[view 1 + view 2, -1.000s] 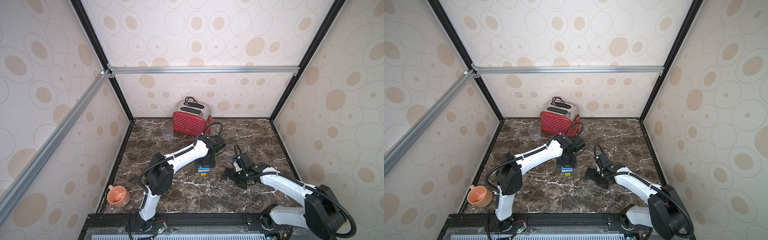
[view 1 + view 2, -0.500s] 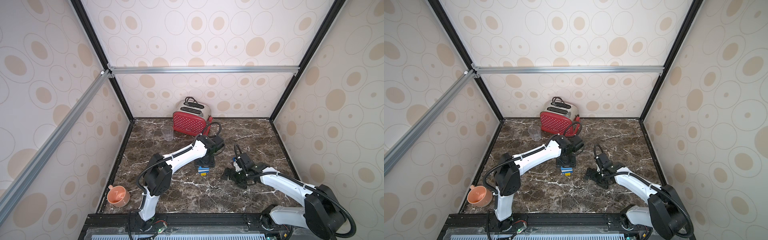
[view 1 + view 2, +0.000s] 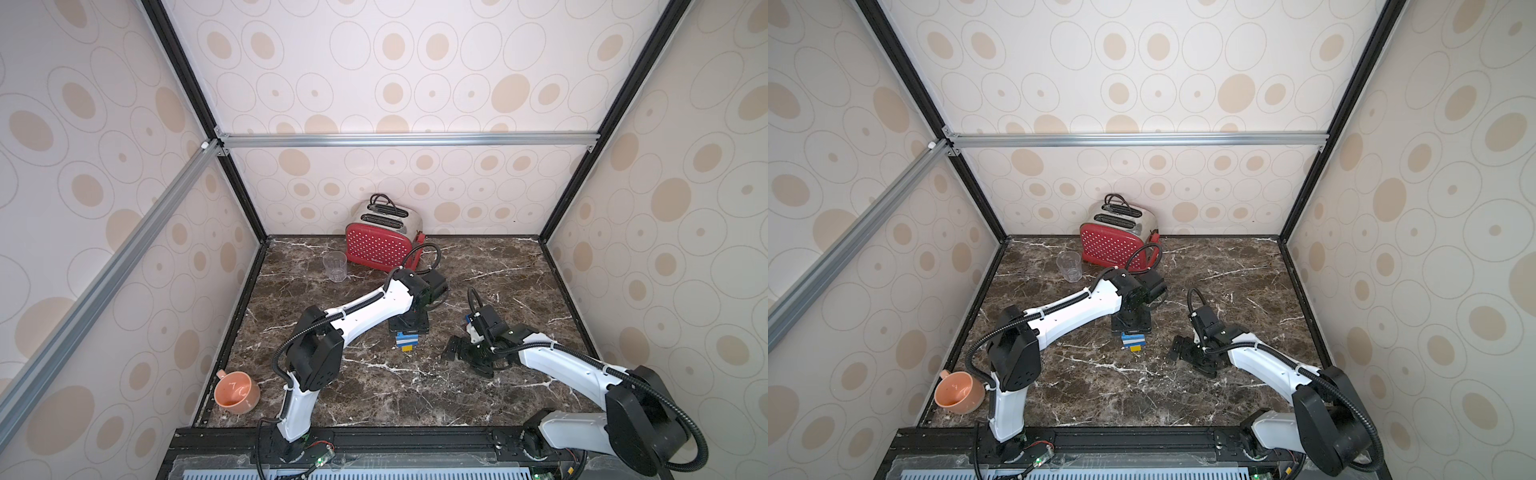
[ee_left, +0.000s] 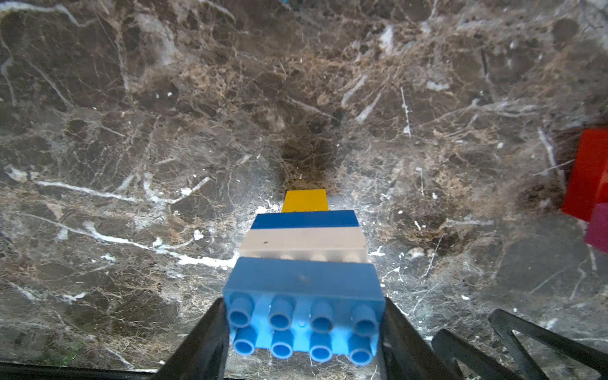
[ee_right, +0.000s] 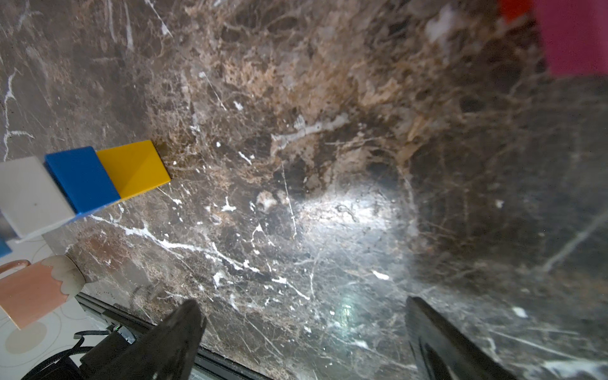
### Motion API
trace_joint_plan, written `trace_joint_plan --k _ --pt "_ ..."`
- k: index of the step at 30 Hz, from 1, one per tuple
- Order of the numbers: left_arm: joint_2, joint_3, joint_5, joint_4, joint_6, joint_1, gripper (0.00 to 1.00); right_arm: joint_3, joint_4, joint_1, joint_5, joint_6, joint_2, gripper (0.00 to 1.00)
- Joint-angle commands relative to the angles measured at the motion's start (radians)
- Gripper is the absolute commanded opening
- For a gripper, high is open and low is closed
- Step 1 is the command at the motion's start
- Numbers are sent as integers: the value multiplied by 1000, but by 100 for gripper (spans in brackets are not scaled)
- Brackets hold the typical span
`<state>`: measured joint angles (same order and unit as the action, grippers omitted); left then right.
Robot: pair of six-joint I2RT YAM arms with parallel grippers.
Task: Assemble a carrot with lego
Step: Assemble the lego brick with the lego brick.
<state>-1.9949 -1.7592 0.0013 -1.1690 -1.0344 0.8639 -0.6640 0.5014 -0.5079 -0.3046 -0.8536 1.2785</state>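
The carrot (image 4: pixel 304 263), so far four layers (yellow tip, dark blue, white, light blue), sits near the middle of the desk (image 3: pixel 374 399), pinched at its widest, light-blue layer by the left end effector (image 4: pixel 304 329), whose fingers press on the two short ends of that brick. Its long axis runs from the studded face, which looks back up into the left end effector, down through the narrower layers to the yellow tip. In both top views the tip points at the desk and toward the front edge, and it seems to touch the marble or sit just over it. A red brick (image 4: pixel 587 174) and a pink brick (image 5: pixel 572 36) lie on the desk to the carrot's right, touching or nearly so. That puts them on the side of the right end effector (image 5: pixel 306 329), which hovers low over bare marble with its fingers spread wide and nothing between them; the carrot lies to its left, near but apart. The right arm looks the nearer one for fetching the red layer. The studs that must receive it face into the left end effector, so that face probably has to be turned clear before anything is pressed on.
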Motion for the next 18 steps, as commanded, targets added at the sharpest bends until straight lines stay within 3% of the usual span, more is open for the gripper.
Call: trace_joint_plan --k 1,18 --pt "-29 -42 0 -35 -30 -6 55 -19 17 8 -4 1 9 99" --pt "-59 52 43 11 -50 -10 55 -23 20 14 -6 8 10 99"
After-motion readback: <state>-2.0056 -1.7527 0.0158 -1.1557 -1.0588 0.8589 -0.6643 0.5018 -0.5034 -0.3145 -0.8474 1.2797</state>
